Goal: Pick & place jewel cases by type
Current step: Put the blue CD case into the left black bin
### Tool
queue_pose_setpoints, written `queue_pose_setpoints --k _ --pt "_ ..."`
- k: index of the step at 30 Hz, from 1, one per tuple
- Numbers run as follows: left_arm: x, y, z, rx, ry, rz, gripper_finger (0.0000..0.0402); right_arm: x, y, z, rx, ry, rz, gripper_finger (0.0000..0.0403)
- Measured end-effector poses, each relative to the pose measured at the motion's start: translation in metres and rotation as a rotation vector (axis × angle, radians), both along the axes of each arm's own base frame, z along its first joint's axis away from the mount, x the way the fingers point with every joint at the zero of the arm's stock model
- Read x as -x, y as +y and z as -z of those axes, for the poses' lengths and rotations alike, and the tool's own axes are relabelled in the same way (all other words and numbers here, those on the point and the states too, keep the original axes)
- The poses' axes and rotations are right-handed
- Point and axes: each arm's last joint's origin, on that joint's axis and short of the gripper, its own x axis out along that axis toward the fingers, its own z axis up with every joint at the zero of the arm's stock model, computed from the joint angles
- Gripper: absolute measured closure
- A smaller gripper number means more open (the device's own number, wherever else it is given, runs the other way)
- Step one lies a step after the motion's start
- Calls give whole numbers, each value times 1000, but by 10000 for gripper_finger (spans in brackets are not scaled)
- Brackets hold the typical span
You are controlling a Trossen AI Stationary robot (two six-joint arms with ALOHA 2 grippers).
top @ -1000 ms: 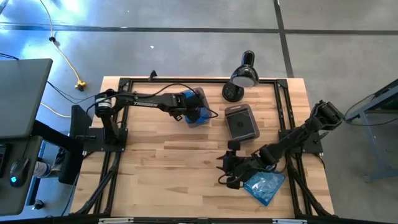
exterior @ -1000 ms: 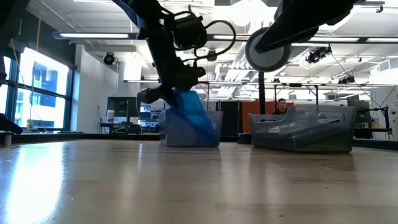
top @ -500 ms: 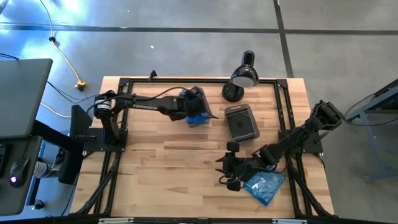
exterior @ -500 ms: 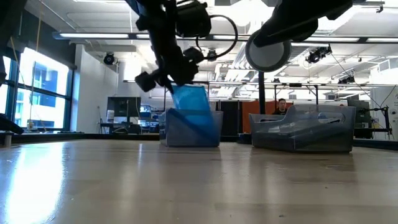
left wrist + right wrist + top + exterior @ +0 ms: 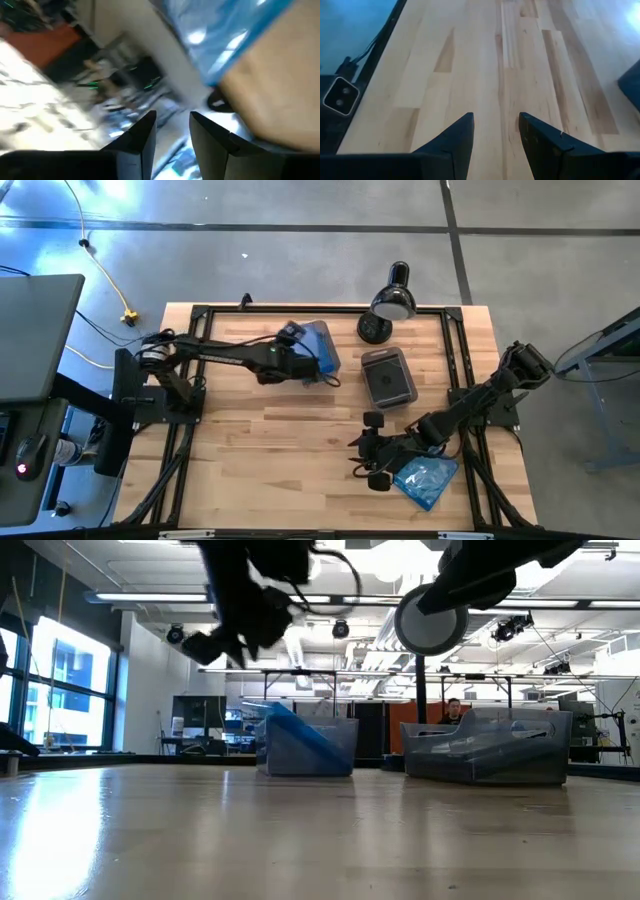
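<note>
My left gripper (image 5: 305, 367) (image 5: 172, 117) is open and hovers just left of a translucent tub (image 5: 340, 755) at the table's far middle. A blue jewel case (image 5: 320, 345) (image 5: 300, 730) leans slanted inside that tub, its lower edge down in it. My right gripper (image 5: 355, 457) (image 5: 495, 120) is open above bare wood near the table's front right. Another blue jewel case (image 5: 427, 480) lies flat on the table just right of it, beside the right arm. A second grey tub (image 5: 388, 377) holds a dark jewel case.
A black dome-headed lamp (image 5: 390, 302) stands at the far edge, just behind the grey tub. Black frame rails run along the table's left, right and far sides. Bare wood lies open across the near left half. A person shows in the room far behind the tubs.
My left gripper has let go of the blue jewel case and drawn up and toward the table's left edge, tipping its wrist. The case stood up above the tub's rim half a second ago. It has now dropped and leans slanted inside the tub.
</note>
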Motion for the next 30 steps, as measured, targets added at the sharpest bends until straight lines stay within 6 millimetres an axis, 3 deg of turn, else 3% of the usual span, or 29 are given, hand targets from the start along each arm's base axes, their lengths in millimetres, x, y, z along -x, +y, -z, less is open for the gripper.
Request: queue_pose_setpoints --k 4,9,13,17,21,26,30 --pt "31 -6 -24 233 -236 -154 289 2 2 1 -4 15 1 249" --pt "57 -13 -52 651 -597 -372 289 7 3 -4 -41 101 74 249" --pt "58 -22 -56 1012 -738 -311 289 16 7 -8 -70 202 156 249" --pt "48 -36 -39 1330 -787 -112 289 28 16 -7 -131 275 198 249" --pt "35 -60 -3 1509 -830 100 289 41 26 -2 -224 374 250 249" --pt "28 -93 39 1594 -918 280 289 60 36 14 -293 636 314 249" --pt "26 -113 56 1603 -976 220 289 77 40 24 -360 924 400 249"
